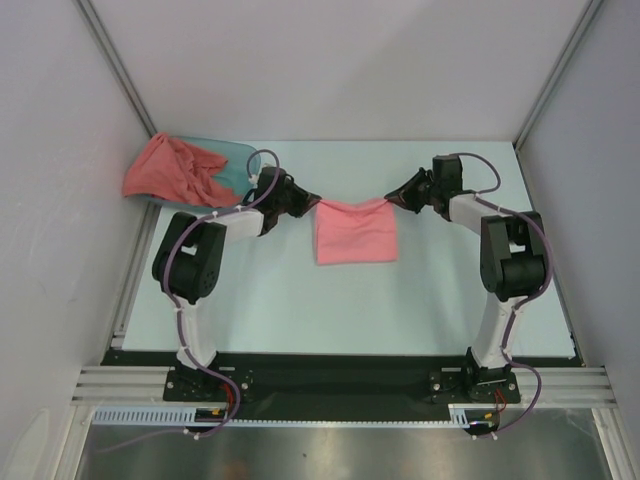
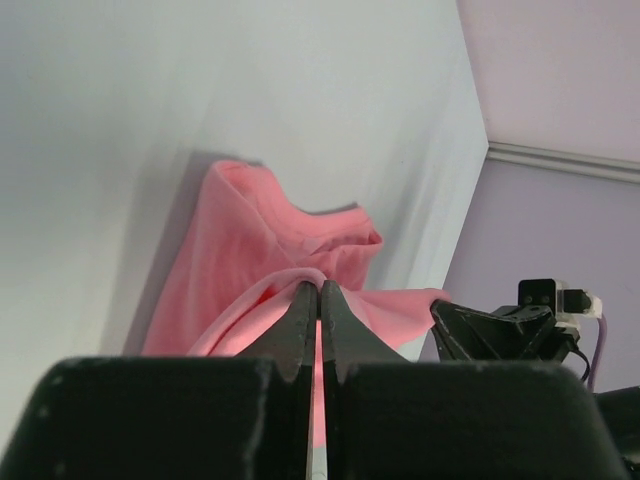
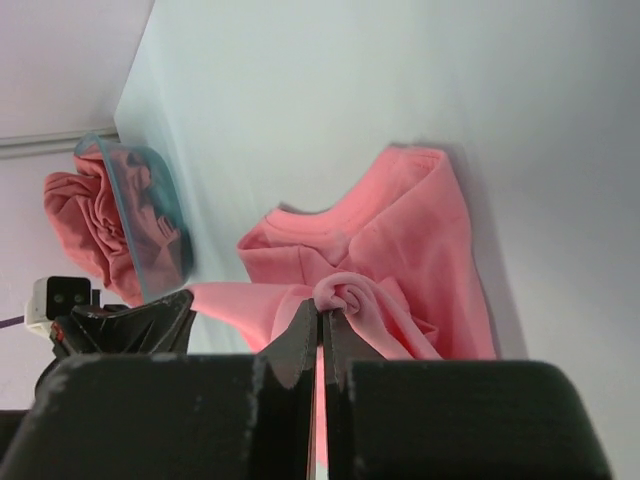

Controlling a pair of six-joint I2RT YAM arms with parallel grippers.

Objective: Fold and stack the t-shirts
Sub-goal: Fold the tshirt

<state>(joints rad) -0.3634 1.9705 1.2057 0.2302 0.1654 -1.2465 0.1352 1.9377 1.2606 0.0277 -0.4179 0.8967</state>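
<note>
A light salmon-pink t-shirt [image 1: 356,232] hangs folded between my two grippers at mid-table, its lower part resting on the table. My left gripper [image 1: 312,201] is shut on its far left corner; the pinched cloth [image 2: 300,275] shows in the left wrist view. My right gripper [image 1: 392,197] is shut on its far right corner, where the fabric bunches into a roll [image 3: 350,295]. The shirt's collar [image 3: 300,215] shows in the right wrist view. A darker coral-red t-shirt [image 1: 165,170] lies crumpled in and over the teal tub at the far left.
The teal translucent tub [image 1: 235,160] stands at the far left corner, close behind the left arm; it also shows in the right wrist view [image 3: 165,200]. White walls enclose the table on the left, back and right.
</note>
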